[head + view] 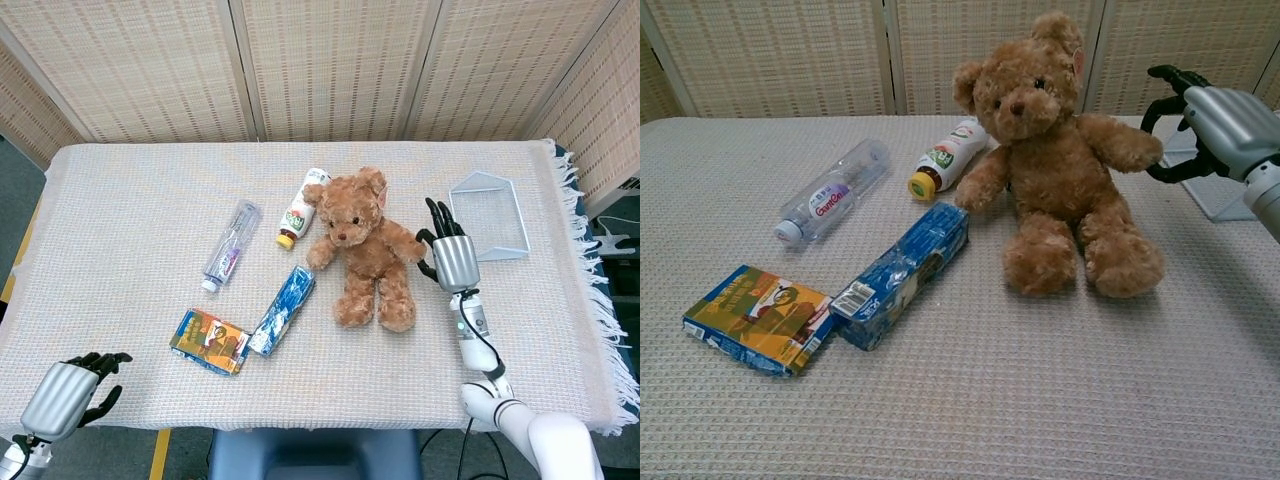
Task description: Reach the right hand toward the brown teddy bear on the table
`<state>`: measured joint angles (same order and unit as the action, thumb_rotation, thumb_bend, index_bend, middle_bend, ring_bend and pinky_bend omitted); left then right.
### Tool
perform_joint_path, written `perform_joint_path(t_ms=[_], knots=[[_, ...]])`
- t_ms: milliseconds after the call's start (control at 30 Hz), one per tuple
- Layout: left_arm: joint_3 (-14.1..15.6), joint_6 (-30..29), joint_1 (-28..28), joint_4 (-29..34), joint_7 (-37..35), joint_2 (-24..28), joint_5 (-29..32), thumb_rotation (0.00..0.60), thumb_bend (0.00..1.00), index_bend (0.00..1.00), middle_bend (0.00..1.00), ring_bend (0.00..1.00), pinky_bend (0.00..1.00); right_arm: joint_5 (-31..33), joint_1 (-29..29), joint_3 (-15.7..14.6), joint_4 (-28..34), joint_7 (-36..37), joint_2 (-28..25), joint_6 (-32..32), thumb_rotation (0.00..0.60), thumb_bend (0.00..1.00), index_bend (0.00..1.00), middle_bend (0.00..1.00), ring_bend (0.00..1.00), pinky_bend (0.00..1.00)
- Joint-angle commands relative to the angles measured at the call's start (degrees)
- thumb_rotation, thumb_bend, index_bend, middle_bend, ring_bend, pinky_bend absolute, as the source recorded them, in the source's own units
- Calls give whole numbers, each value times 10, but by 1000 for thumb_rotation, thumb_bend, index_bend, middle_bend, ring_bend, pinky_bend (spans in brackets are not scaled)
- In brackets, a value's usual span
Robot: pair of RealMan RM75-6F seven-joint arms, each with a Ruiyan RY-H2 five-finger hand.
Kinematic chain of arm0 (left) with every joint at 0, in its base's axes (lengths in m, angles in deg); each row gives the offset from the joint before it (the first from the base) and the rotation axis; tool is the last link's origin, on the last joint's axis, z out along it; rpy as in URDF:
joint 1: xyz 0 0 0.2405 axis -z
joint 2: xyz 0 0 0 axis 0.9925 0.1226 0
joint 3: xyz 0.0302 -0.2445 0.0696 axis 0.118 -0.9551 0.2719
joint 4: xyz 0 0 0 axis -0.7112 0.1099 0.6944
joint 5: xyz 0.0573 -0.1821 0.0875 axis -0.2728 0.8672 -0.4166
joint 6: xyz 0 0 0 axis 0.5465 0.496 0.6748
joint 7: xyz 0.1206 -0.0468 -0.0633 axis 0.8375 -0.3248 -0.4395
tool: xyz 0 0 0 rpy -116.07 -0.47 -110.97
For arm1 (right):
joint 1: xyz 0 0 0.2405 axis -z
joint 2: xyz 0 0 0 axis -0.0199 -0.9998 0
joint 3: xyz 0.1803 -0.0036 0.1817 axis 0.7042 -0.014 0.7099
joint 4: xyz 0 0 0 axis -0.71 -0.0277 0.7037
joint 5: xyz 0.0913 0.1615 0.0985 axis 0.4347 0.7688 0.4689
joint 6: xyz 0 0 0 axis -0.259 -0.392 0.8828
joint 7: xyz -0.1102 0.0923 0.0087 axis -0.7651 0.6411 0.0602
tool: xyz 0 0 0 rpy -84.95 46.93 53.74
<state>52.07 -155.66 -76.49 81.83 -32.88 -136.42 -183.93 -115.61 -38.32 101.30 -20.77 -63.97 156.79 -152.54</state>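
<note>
Brown plush identifies the teddy bear, which sits upright near the centre of the worktop, legs extended toward the robot and both arms spread outward.

Right hand: positioned just beside the bear, at the tip of the bear's outstretched arm. In the chest view the right hand has its dark fingers curved and spread apart, holding nothing. Whether the fingertips touch the paw cannot be determined from either view.

Left hand: located at the near edge of the worktop, well apart from the bear. Its fingers are loosely curled and it holds nothing.

Other items, positions relative to the bear:
- White drink bottle with yellow cap: lying flat, just beside the bear's head, on the side away from the right hand.
- Clear water bottle: lying flat, farther out beyond the drink bottle.
- Blue packet: lying flat, its far end close to the bear's other paw.
- Yellow-and-blue box: lying flat, touching the near end of the blue packet.
- Wire basket: on the far side of the right hand from the bear, resting on the worktop.
</note>
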Motion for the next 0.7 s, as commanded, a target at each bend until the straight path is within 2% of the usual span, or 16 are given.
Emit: perform_joint_path(t_ms=[33,267,533,700], knots=[[0,3,0,2,0,1,3,600,384,330,468,459,669,1,2,-2,0,-6,0,4,600,278,532,14,0,339],[0,3,0,3,-2,2,3,600,385,330,468,461,669,2,-3,12,-16,0,10,-42,600,278,532,14,0,340],[1,2,0,3,-1,1,0,600,385,330,468,462,669,5,8,-7,24,-16,-9,8,600,278,532,14,0,340],[2,5,1,4,-1,2,1,600,384,330,469,462,669,8,7,5,33,-33,-10,-19,600,278,530,14,0,340]])
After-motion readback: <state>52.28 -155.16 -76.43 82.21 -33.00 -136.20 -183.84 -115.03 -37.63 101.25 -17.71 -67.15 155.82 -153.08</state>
